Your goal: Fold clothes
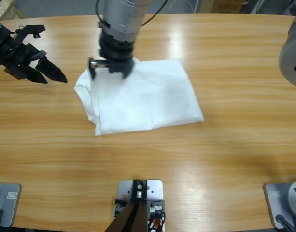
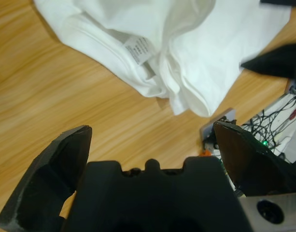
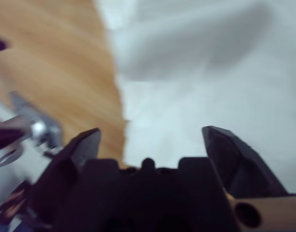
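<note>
High view: big silver arm coming down from the top near middle, its gripper (image 1: 111, 67) sits over the far-left part of the white T-shirt (image 1: 148, 99), jaws spread, over the cloth, nothing visibly pinched. This matches the right wrist view, so right arm. T-shirt lies folded into a rough rectangle mid-table, slightly left of centre, left edge bunched and rumpled, flat on the wooden table (image 1: 225, 159). Left gripper (image 1: 50, 70) is at the left edge, over bare wood, just short of the shirt's left edge, holding nothing; from above the jaw gap is hard to judge.

Left wrist view: left gripper (image 2: 150, 133) jaws wide apart, empty, bare table between them. T-shirt (image 2: 201, 43) beyond the tips, bunched folds, small white label (image 2: 138, 50) showing at the hem. Other arm's black jaw tip enters at the right edge over the cloth.

Right wrist view: right gripper (image 3: 150, 133) jaws wide apart, white T-shirt (image 3: 210, 87) directly beyond them, wood to the left. Blurred, can't tell contact with the cloth.
</note>
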### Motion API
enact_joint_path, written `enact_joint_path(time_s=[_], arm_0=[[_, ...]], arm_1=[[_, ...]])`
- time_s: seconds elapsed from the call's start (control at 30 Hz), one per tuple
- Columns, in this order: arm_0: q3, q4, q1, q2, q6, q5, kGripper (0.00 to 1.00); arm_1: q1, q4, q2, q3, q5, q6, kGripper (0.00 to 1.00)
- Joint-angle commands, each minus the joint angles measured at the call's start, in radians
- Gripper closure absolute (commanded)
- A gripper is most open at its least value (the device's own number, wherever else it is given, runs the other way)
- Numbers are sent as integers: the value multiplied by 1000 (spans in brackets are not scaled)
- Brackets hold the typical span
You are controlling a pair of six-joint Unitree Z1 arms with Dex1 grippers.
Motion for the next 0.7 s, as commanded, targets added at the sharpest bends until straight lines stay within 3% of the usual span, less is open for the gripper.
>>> enact_joint_path(time_s=[0.03, 0.2, 0.5, 0.7], arm_0=[[45, -50, -99, 5, -1, 3, 5], [53, -140, -175, 38, -3, 132, 9], [-151, -176, -212, 202, -4, 163, 9], [-193, -176, -212, 296, -11, 165, 9]], arm_1=[[-64, 134, -239, -287, -219, -67, 0], [-136, 131, -386, -49, -270, -88, 0], [-168, 106, -482, 183, -277, -119, 0], [-192, 74, -532, 291, -276, -130, 0]])
